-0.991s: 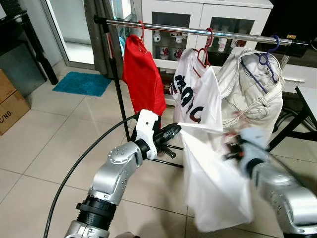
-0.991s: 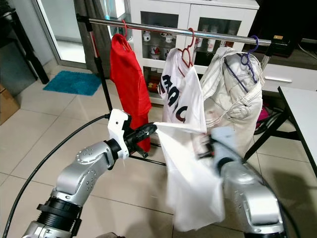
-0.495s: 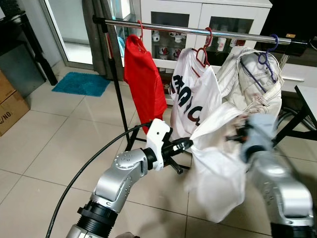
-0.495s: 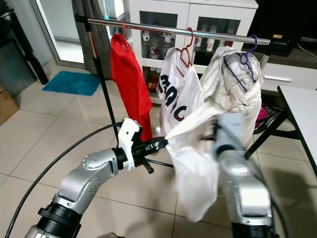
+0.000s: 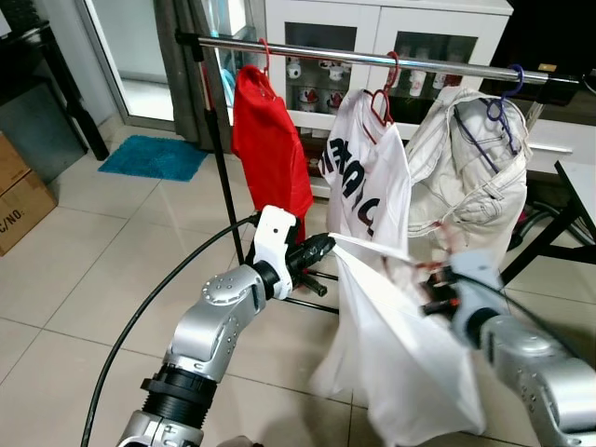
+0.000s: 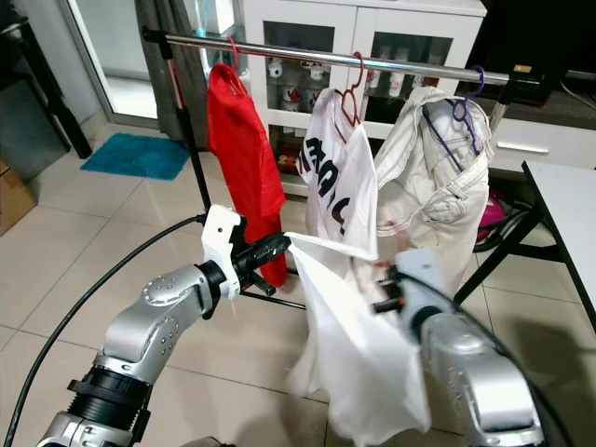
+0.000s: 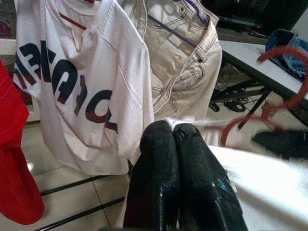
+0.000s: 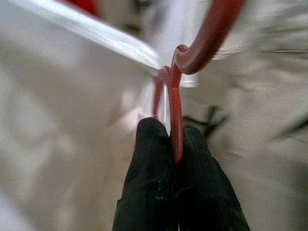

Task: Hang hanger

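The red hanger (image 8: pixel 174 96), carrying a white garment (image 5: pixel 400 363) well below the rail (image 5: pixel 372 58), is clenched by the right pincer (image 8: pixel 175 132) while the left pincer (image 7: pixel 174 131) pinches the cloth, which could slip off if tugged.

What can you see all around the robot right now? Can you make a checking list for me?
Surface: pale tiled floor; no table in use.
Job's things: white garment on a red hanger, held below the clothes rail and not yet hung.
Clutter: red shirt, white printed shirt and cream trousers hang on the rail.
Grippers: left gripper shut on the white garment's edge; right gripper shut on the red hanger.
Cables: black cable loops past the left arm.
Surroundings: white glass-door cabinet, blue mat, cardboard box.
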Controlling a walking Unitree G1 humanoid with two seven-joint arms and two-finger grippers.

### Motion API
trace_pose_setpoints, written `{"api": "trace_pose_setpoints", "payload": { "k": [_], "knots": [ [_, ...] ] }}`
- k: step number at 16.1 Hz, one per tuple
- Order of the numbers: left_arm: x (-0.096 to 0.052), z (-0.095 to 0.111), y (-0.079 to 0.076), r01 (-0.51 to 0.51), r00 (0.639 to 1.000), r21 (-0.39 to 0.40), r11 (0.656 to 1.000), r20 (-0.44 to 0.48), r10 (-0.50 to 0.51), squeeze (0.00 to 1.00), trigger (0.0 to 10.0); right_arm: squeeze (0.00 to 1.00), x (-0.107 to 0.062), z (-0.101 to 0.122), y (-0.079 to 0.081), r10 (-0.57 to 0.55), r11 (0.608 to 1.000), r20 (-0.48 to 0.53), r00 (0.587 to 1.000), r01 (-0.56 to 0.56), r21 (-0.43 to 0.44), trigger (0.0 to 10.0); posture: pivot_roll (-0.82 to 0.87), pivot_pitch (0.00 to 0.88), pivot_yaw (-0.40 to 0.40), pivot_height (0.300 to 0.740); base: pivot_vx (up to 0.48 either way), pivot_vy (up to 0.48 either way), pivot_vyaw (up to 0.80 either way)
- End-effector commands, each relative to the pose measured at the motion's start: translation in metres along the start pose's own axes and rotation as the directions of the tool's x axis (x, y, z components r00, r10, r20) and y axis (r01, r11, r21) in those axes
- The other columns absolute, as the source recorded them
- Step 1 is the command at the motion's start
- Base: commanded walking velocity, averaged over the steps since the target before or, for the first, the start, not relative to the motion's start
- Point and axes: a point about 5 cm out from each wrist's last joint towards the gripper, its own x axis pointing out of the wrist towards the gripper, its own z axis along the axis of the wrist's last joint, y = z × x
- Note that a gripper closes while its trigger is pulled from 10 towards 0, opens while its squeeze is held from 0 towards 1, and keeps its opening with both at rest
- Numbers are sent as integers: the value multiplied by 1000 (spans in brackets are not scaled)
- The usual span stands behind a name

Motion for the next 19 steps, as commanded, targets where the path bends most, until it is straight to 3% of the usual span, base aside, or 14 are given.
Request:
{"api": "trace_pose_setpoints", "payload": {
  "k": [1,3,5,6,7,8,9,10,12,14,15,18,19],
  "knots": [
    [-2,2,-1,24,1000,28,999,-18,-24,0,0,0,-2,19,-29,-221,975,104,970,221,19,10000,-152,0,28,740,0,0,0],
    [-1,-3,-10,76,996,24,997,-50,-75,0,0,0,-2,33,-24,-253,967,178,951,248,51,10000,-153,0,28,740,0,0,0],
    [2,-9,-20,126,989,17,992,-81,-124,0,0,0,2,43,3,-169,985,250,953,156,73,10000,-153,0,28,740,0,0,0],
    [3,-10,-21,131,988,17,991,-82,-129,0,0,0,3,45,9,-138,990,258,956,122,78,10000,-153,0,28,740,0,0,0],
    [5,-10,-27,155,985,15,988,-80,-154,0,0,0,0,53,55,159,983,315,936,-179,33,10000,-152,0,27,740,0,0,0],
    [6,-9,-28,161,984,14,987,-78,-159,0,0,0,-2,55,66,229,968,330,916,-249,20,10000,-150,0,24,740,0,0,0],
    [6,-9,-29,169,983,14,986,-77,-167,0,0,0,-11,56,82,384,918,346,856,-395,-43,10000,-148,0,22,740,0,0,0],
    [6,-8,-30,170,983,14,985,-76,-168,0,0,0,-13,55,84,414,906,337,845,-420,-59,10000,-148,0,22,740,0,0,0],
    [6,-8,-29,170,983,13,985,-76,-169,0,0,0,-13,37,80,463,886,226,857,-452,-102,10000,-149,0,22,740,0,0,0],
    [6,-6,-27,159,985,16,987,-66,-158,0,0,0,-8,2,55,387,917,-1,922,-385,-101,10000,-151,0,25,740,0,0,0],
    [6,-5,-26,152,987,19,988,-62,-151,0,0,0,-7,-7,43,349,928,-60,935,-354,-113,10000,-151,0,25,740,0,0,0],
    [5,-3,-21,125,991,21,992,-50,-124,0,0,0,0,-5,8,118,987,-36,992,-122,-103,10000,-152,0,27,740,0,0,0],
    [4,-2,-17,110,993,22,994,-47,-109,0,0,0,3,2,-11,-30,998,14,999,31,-57,10000,-151,0,26,740,0,0,0]
  ]
}}
